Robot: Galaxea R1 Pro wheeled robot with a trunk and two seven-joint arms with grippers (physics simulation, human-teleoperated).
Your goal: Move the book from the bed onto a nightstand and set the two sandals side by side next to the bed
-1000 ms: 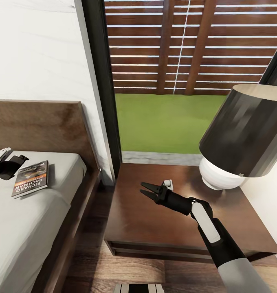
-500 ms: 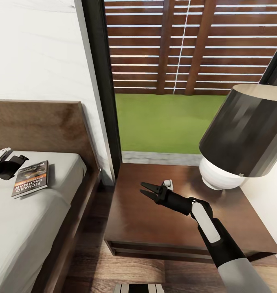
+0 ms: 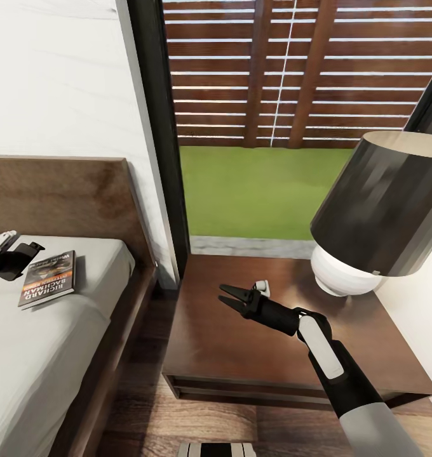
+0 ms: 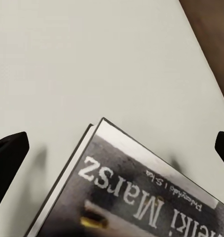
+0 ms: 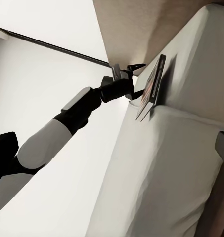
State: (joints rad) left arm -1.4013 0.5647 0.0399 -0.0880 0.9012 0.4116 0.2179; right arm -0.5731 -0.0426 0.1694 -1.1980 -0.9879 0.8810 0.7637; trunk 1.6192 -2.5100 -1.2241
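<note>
The bed (image 3: 44, 355) carries the book (image 3: 49, 278) flat on its mattress near the headboard. Over the nightstand (image 3: 229, 343) hovers the right tool (image 3: 227, 294), spread apart. Left tool (image 3: 22, 252), likewise spread, sits just beside the book.

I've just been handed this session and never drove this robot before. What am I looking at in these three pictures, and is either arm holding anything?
It is a wheeled robot with two arms, each ending in a two-finger gripper. The large picture comes from its head camera, looking down over the arms. The other two come from cameras near each gripper.

In the head view, the book lies flat on the bed. The left gripper sits at the book's edge, fingers spread, gripping nothing yet. The left wrist view looks straight down at that cover.

The right gripper hangs open and empty over the nightstand, which carries a lamp. Its wrist camera looks across at the left arm and the bed.
</note>
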